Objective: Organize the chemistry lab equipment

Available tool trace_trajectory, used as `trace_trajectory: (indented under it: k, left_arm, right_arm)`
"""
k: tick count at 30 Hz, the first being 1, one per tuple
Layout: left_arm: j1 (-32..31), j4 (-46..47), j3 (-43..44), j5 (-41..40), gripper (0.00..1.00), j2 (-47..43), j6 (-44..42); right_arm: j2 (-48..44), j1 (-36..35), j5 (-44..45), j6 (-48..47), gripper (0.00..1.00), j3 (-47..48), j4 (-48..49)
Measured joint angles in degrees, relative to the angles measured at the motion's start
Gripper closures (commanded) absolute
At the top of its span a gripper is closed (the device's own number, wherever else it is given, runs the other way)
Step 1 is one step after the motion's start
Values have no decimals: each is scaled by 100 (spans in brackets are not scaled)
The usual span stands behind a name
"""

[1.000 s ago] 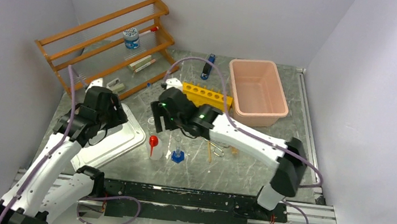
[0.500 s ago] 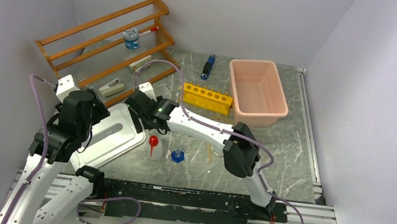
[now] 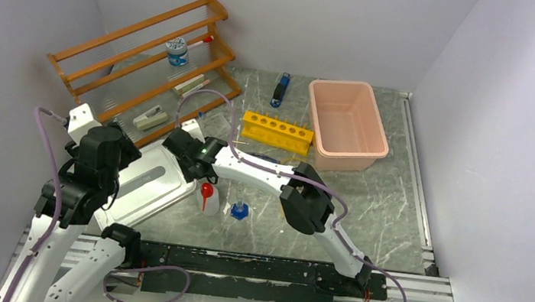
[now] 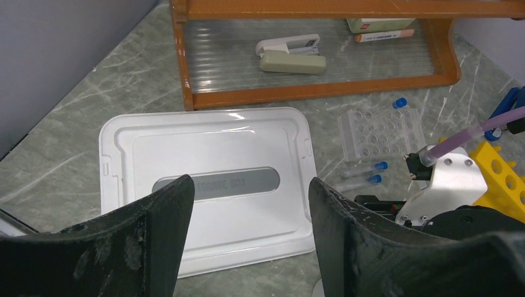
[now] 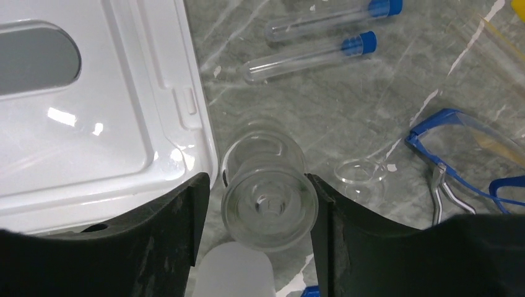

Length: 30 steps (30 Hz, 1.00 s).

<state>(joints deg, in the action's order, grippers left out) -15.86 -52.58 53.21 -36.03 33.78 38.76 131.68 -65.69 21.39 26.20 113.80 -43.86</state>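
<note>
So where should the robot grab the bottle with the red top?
Likely its clear body, below the red cap, coming in level from the side: the squeeze bottle stands upright, and the body is wider than the cap.

Flask just right of lid, tubes behind, goggles right

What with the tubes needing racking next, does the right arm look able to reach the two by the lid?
Probably not yet: the right gripper has a glass flask between its jaws. The tubes lie uncovered just ahead.
</note>
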Motion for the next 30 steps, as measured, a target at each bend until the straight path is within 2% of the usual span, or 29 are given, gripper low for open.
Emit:
trace_trajectory:
  k: [7, 14, 23, 30]
  left_arm:
    - [0, 0, 0, 0, 28, 28, -85]
    - [0, 0, 0, 0, 28, 28, -131]
    - [0, -2, 0, 9, 28, 24, -146]
    - [0, 44, 0, 264, 27, 24, -214]
  right_arm:
    - [190, 11, 48, -11, 37, 52, 90]
    - [247, 22, 61, -46, 67, 57, 168]
    - [72, 37, 26, -164, 69, 50, 284]
    - [-1119, 223, -216, -313, 69, -59, 380]
